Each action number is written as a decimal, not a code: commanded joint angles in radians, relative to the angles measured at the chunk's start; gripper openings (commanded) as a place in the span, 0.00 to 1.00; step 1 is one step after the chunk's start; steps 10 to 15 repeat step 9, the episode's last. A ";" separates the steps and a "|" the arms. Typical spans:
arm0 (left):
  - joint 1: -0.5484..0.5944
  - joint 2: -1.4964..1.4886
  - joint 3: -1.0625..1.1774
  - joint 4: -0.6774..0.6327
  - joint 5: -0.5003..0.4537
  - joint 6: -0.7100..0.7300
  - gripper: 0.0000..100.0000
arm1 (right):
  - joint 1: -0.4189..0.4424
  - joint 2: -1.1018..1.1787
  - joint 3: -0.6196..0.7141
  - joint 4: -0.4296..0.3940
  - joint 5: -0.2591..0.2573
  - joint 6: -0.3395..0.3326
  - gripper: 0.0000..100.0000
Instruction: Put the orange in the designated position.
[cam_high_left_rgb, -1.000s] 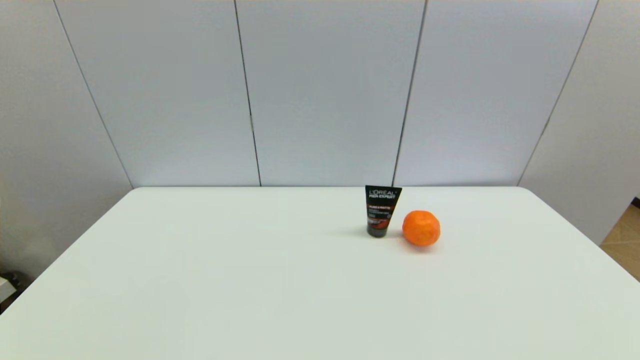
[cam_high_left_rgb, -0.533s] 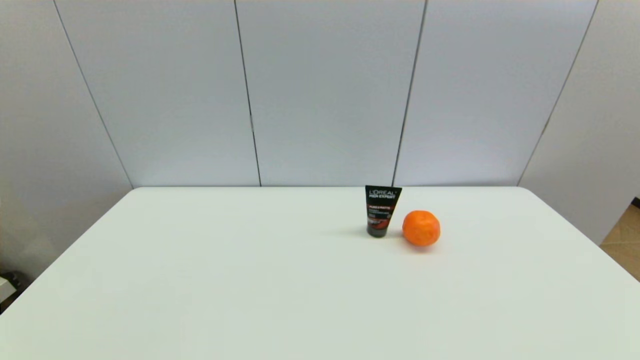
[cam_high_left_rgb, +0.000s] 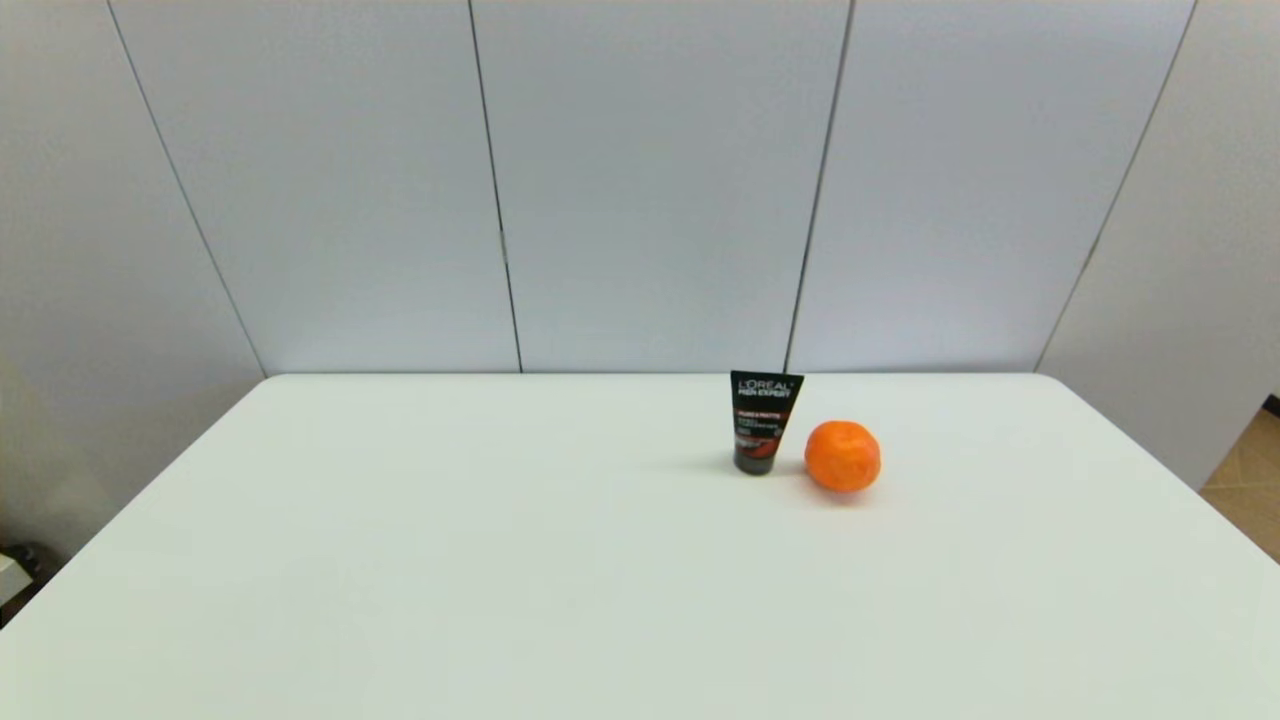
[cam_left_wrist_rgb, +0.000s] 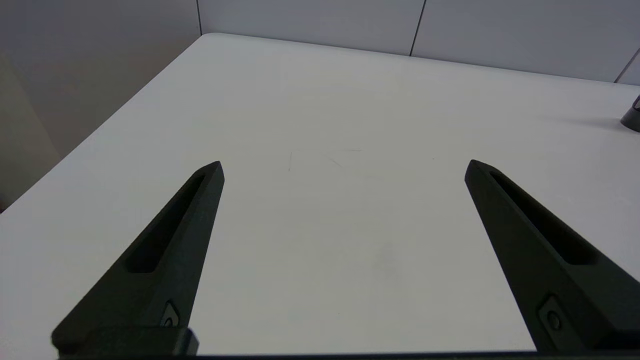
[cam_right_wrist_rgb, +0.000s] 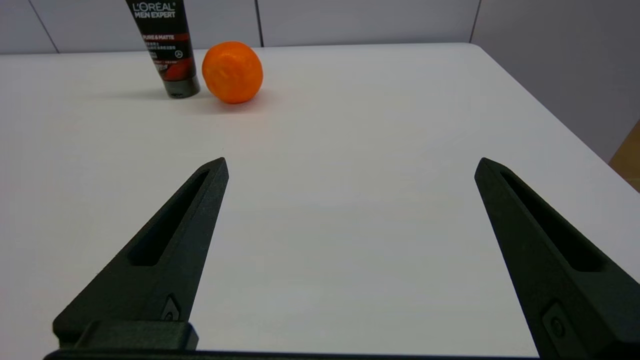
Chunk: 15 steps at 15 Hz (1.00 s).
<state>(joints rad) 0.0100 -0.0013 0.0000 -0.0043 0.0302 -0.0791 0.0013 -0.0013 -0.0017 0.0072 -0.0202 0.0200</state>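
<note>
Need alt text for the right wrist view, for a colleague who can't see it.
The right gripper, fingers wide open and empty, hovers over the white table. Farther off, the orange sits right beside an upright black tube.

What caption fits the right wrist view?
Open right gripper faces an orange beside a L'Oreal tube.

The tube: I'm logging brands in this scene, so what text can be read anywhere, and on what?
"L'OREAL" on the tube, top line.
"MEN EXPERT" on the tube, just below.
"PURE & MATTE" on the tube's red band.
Smaller lines under the band: too small to read.
The orange, table and both grippers carry no readable text.
</note>
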 joint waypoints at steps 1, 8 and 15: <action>0.001 0.001 0.000 0.000 0.000 -0.001 1.00 | 0.000 0.001 0.000 -0.001 0.000 0.003 1.00; 0.001 0.001 0.000 0.000 0.000 -0.001 1.00 | 0.000 0.001 0.000 -0.001 0.000 0.001 1.00; 0.001 0.001 0.000 0.000 0.000 -0.001 1.00 | 0.000 0.001 0.000 -0.001 0.000 0.001 1.00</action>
